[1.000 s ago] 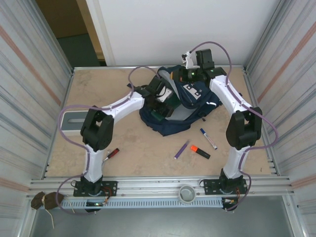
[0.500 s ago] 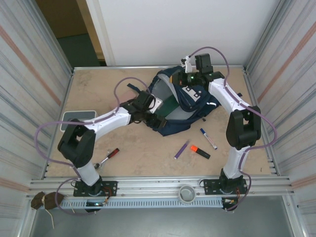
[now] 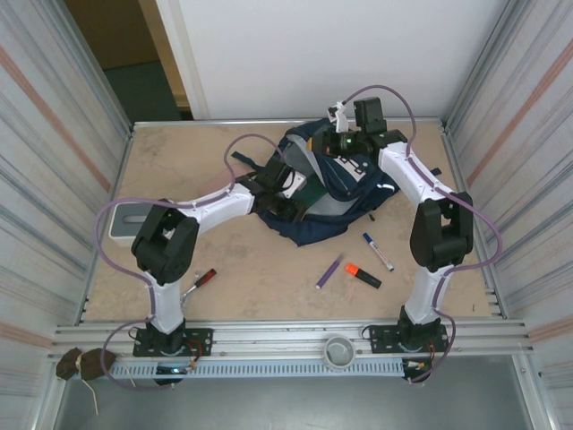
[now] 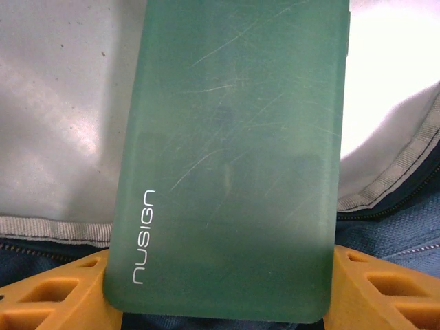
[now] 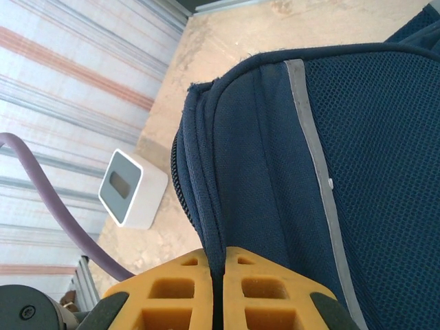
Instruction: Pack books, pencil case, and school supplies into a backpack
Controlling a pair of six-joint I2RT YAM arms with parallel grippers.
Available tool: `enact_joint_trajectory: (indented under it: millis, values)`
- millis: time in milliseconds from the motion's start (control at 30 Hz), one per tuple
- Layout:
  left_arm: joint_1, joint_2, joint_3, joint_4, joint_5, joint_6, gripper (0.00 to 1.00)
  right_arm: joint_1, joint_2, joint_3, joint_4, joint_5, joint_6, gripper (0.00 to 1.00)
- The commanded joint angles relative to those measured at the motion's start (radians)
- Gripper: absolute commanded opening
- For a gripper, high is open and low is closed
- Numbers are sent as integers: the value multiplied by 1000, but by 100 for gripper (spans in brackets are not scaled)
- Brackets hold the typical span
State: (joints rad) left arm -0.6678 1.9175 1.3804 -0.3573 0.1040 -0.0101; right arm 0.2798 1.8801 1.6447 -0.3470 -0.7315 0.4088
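Green pencil case (image 4: 227,158) lies between fingers of your left gripper (image 4: 218,295), long axis straight ahead into backpack (image 4: 395,234) mouth; clamped or loose, cannot tell. Your right gripper (image 5: 223,289) pinched shut on backpack rim.

A red-handled metal implement (image 3: 201,279) lies on the beige tabletop (image 3: 179,170) near its front-left edge. 1 white box with a grey-blue top panel (image 5: 130,189) sits by the corrugated left wall (image 3: 54,134). A grey ring (image 3: 340,351) rests on the front rail.
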Motion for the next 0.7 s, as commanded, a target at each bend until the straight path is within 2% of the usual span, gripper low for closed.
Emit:
enact_joint_trajectory:
  millis: [0, 367, 533, 667]
  values:
    - [-5, 28, 58, 82, 52, 15, 60, 2, -39, 7, 16, -53, 9, 0]
    - [-31, 81, 123, 320, 123, -154, 65, 12, -44, -20, 73, -78, 73, 0]
    - [-30, 77, 97, 375, 178, -191, 79, 2, -49, -44, 70, -65, 65, 0]
    - [-19, -61, -58, 376, 148, -141, 88, -18, -66, -70, 57, -48, 44, 0]
